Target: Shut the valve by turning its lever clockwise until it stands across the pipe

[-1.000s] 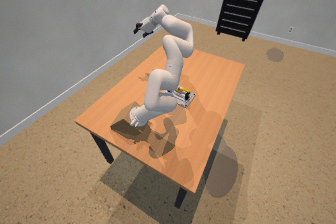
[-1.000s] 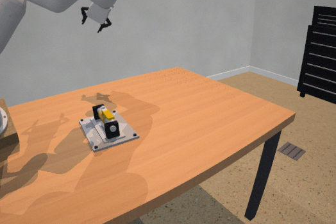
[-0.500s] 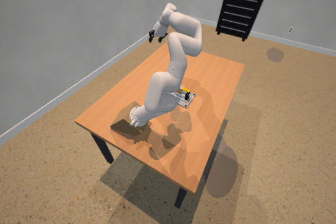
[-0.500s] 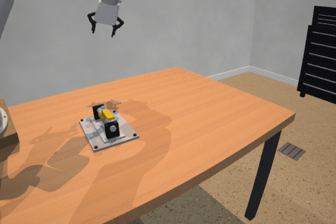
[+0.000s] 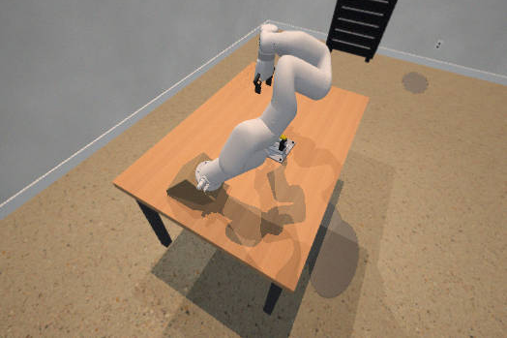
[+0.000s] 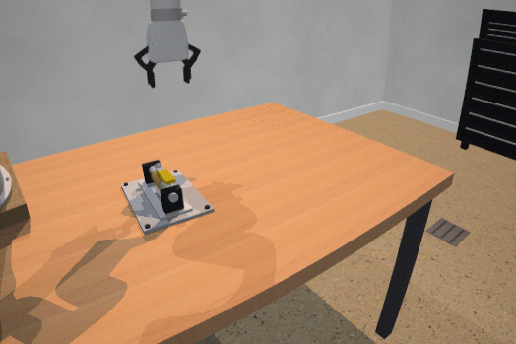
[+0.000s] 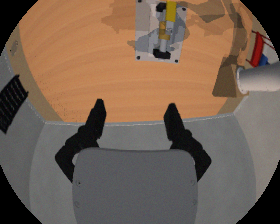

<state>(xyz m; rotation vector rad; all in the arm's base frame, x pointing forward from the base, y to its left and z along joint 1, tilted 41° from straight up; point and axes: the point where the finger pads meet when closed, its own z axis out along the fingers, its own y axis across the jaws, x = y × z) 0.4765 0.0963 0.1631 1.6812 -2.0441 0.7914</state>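
Observation:
The valve (image 5: 282, 146) (image 6: 169, 198) (image 7: 160, 30) stands on a grey bolted plate (image 5: 276, 154) (image 6: 194, 202) (image 7: 145, 36) near the middle of the wooden table (image 5: 193, 116) (image 6: 320, 168) (image 7: 71, 50). It has two black pipe blocks and a short yellow lever (image 5: 283, 138) (image 6: 163, 175) (image 7: 171, 11) on top. The lever seems to lie roughly along the pipe. My gripper (image 5: 261, 83) (image 6: 168, 76) (image 7: 136, 108) is open and empty. It points down, high above the table's far side, well above and behind the valve, touching nothing.
My arm's base sits on a wooden block (image 5: 186, 184) (image 6: 12, 202) at the table's near left, and the arm arches over the valve. A black shelf rack (image 5: 368, 5) (image 6: 492, 84) stands by the far wall. The grey wall runs close behind the table.

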